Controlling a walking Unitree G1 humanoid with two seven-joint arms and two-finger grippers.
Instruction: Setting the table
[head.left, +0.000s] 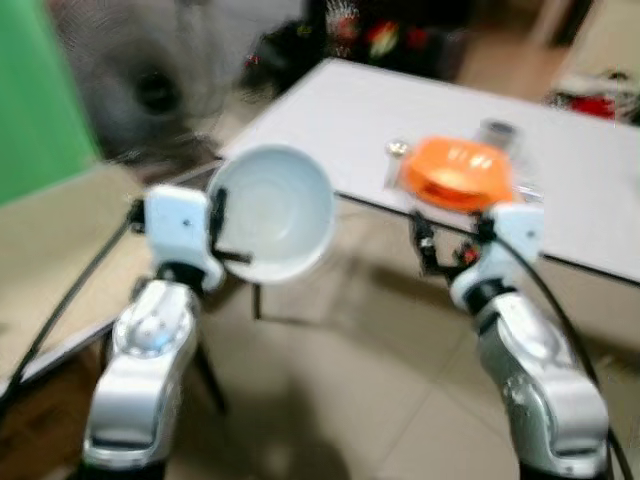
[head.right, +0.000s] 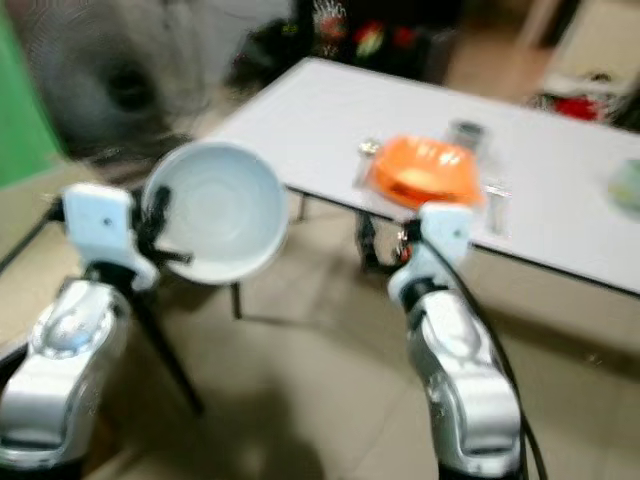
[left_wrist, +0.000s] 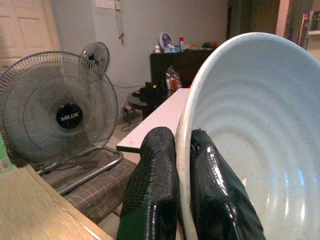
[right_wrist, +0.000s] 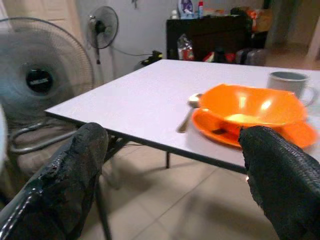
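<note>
Clamped on the rim of a pale blue bowl (left_wrist: 260, 140), the left gripper (left_wrist: 185, 200) is being held short of the white table (head.left: 350, 120). An orange bowl (right_wrist: 252, 107) on an orange plate (right_wrist: 295, 134), a spoon (right_wrist: 187, 114) and a grey mug (right_wrist: 287, 81) are being shown clearly by the right wrist view, between the spread, empty fingers of the right gripper (right_wrist: 172, 172). A floor fan (left_wrist: 57, 117) is being shown sharply by the left wrist view.

White table (right_wrist: 145, 100) carries orange bowl (right_wrist: 252, 107), spoon (right_wrist: 187, 114), grey cup (right_wrist: 289, 82)
</note>
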